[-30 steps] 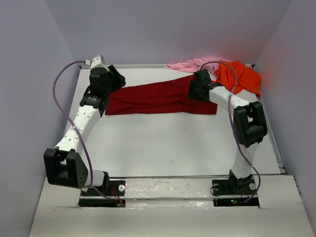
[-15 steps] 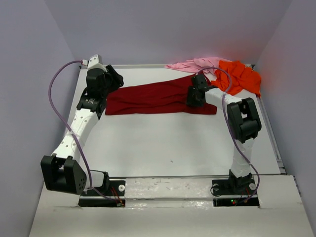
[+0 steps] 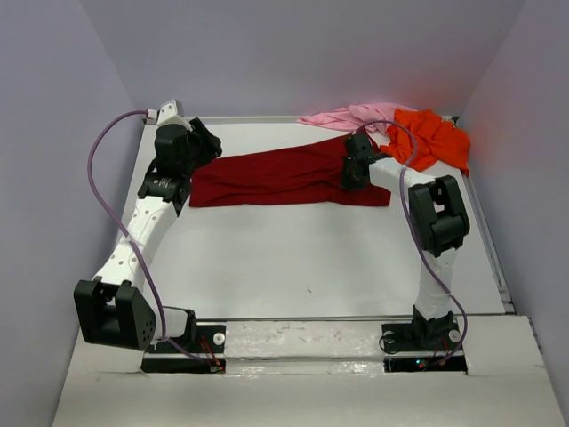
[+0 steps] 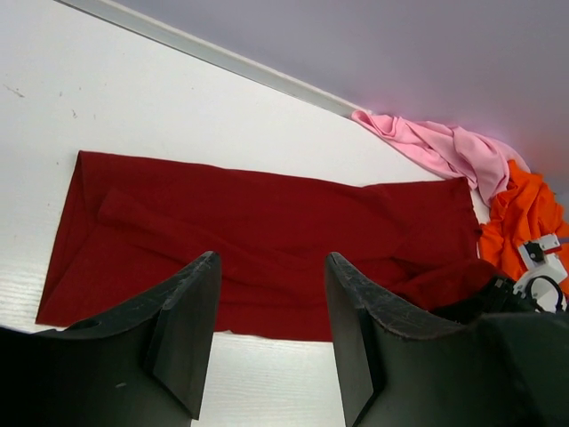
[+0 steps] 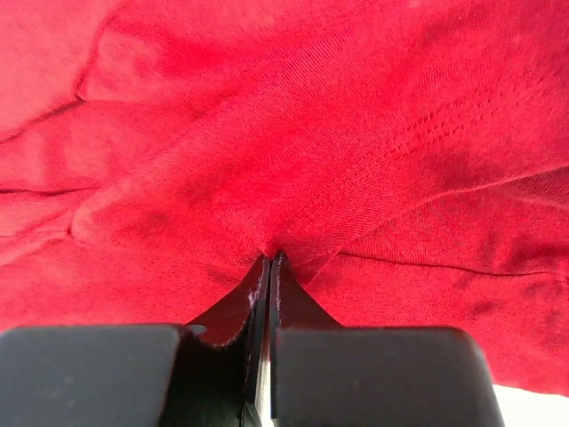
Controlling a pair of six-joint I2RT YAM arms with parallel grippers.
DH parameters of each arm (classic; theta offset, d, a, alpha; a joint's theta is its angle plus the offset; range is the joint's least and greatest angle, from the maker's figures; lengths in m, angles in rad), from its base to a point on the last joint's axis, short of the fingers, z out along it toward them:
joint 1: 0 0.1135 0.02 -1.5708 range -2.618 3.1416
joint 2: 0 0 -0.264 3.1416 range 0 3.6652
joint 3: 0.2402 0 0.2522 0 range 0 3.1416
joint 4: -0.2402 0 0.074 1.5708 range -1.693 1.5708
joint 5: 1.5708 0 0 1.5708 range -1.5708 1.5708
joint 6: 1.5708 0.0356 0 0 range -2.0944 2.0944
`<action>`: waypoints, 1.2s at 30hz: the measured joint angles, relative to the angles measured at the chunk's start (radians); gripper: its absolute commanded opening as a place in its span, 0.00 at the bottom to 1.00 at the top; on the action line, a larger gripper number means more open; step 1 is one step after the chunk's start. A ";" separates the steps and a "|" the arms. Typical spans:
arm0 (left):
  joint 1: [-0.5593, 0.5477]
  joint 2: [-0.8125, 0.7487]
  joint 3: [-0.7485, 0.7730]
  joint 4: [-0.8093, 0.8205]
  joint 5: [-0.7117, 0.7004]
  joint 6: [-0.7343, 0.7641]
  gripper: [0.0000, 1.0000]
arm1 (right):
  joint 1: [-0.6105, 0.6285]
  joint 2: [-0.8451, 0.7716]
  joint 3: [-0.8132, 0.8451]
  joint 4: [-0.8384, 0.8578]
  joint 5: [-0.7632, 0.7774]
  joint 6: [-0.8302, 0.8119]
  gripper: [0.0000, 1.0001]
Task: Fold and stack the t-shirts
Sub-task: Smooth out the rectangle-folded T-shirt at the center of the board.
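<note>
dark red t-shirt [image 3: 284, 178]: long flat band lying left-to-right across the far middle, right end rumpled | orange t-shirt [image 3: 436, 138]: crumpled heap, far right corner | pale pink t-shirt [image 3: 342, 116]: bunched, just left of orange, touching it

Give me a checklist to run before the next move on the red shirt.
1. Right gripper shut on the red shirt: ok, a fold of cloth is pinched between its jaws.
2. Left gripper gripping the shirt: not ok, it is open and empty near the shirt's left end.
3. Red shirt lying flat: not ok, creases and a long ridge run across it.
4. Pink shirt and orange shirt free of the red one: cannot tell, both are bunched right by its right end.
</note>
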 measured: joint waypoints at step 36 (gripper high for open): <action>0.022 0.001 -0.008 0.023 0.058 -0.018 0.59 | 0.003 0.446 0.715 -0.126 -0.074 -0.185 0.54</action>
